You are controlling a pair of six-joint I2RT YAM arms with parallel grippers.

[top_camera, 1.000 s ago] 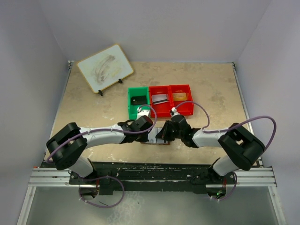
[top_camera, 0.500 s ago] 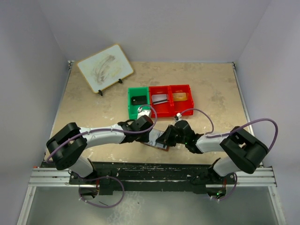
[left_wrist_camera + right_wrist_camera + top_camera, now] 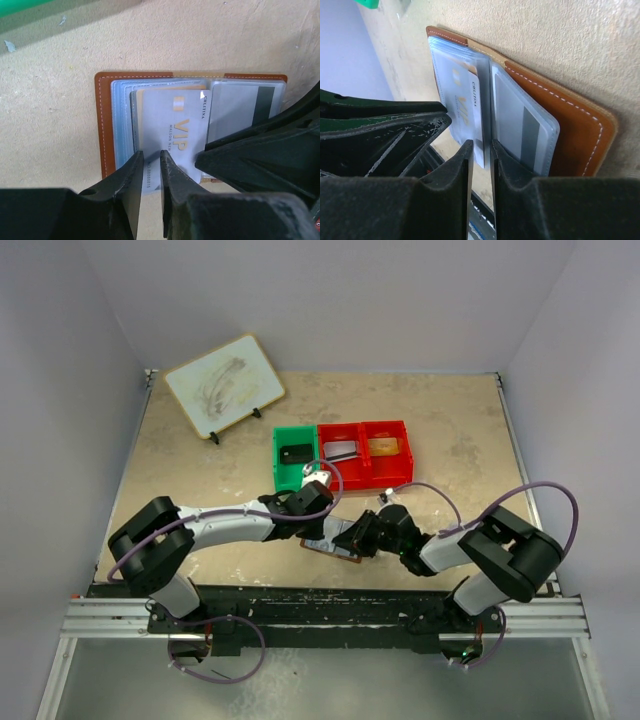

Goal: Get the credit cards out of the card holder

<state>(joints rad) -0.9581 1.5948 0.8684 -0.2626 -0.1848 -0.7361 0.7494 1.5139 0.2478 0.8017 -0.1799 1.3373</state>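
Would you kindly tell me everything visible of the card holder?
The card holder lies open and flat on the table: tan-brown leather with pale stitching, clear plastic sleeves inside. A pale VIP card sits partly out of one side's sleeves; a grey card with a dark stripe fills the other. The left gripper and right gripper meet over it, nearly closed; their grip is unclear.

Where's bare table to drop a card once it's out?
Bare table right of the red bins, and left of the green bin below the board. Crowded around the card holder: left gripper and right gripper meet there.
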